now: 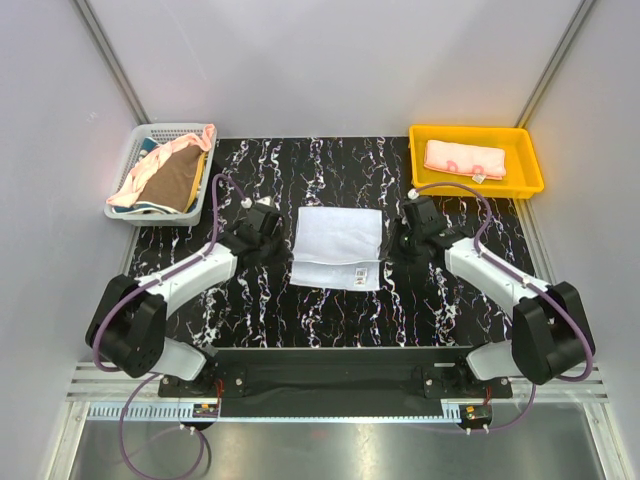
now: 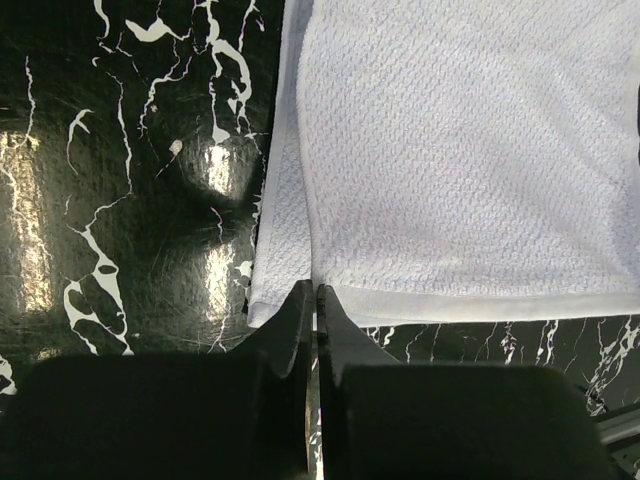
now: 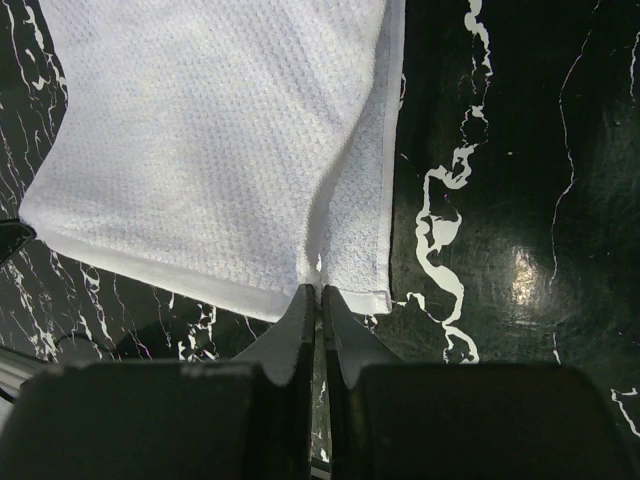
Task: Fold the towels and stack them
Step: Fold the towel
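Note:
A white towel [image 1: 338, 245] lies folded flat in the middle of the black marble table, with a small label at its near right corner. It fills part of the left wrist view [image 2: 460, 150] and the right wrist view [image 3: 200, 140]. My left gripper [image 1: 283, 240] [image 2: 316, 292] is shut on the towel's left edge near a corner. My right gripper [image 1: 397, 238] [image 3: 320, 290] is shut on its right edge, where the cloth puckers at the tips. A folded pink towel [image 1: 463, 159] lies in the yellow tray. A pink towel [image 1: 150, 172] and a brown towel [image 1: 172, 182] lie heaped in the basket.
The white mesh basket [image 1: 122, 192] stands at the back left corner of the table. The yellow tray [image 1: 530, 168] stands at the back right. Grey walls close in both sides and the back. Both arms reach inward from the near edge.

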Action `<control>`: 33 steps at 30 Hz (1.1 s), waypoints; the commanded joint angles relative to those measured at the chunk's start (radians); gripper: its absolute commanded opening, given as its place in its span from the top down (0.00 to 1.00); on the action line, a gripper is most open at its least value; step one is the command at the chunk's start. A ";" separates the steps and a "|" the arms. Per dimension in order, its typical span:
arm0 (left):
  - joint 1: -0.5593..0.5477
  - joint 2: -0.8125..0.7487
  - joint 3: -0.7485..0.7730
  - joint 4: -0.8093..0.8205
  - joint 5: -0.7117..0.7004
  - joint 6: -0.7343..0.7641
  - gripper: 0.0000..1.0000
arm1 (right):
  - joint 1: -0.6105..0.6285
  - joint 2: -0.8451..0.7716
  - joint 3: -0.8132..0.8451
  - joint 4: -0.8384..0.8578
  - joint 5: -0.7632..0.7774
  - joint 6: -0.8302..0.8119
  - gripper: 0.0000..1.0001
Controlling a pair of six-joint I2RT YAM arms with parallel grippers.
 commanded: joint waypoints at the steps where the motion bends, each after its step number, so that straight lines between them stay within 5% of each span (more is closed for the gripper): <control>1: 0.000 -0.020 -0.002 0.014 -0.011 0.008 1.00 | 0.021 -0.030 -0.030 0.004 0.005 0.021 0.99; 13: 0.000 0.041 -0.088 0.097 0.022 -0.018 1.00 | 0.059 0.018 -0.175 0.142 -0.055 0.089 0.96; 18: 0.000 0.073 -0.126 0.135 0.046 -0.031 1.00 | 0.067 0.026 -0.213 0.188 -0.072 0.107 0.81; 28: 0.001 0.093 -0.129 0.150 0.052 -0.033 1.00 | 0.068 0.026 -0.233 0.209 -0.054 0.110 0.68; 33: 0.000 0.076 -0.126 0.137 0.048 -0.030 1.00 | 0.068 0.001 -0.238 0.196 -0.031 0.104 0.70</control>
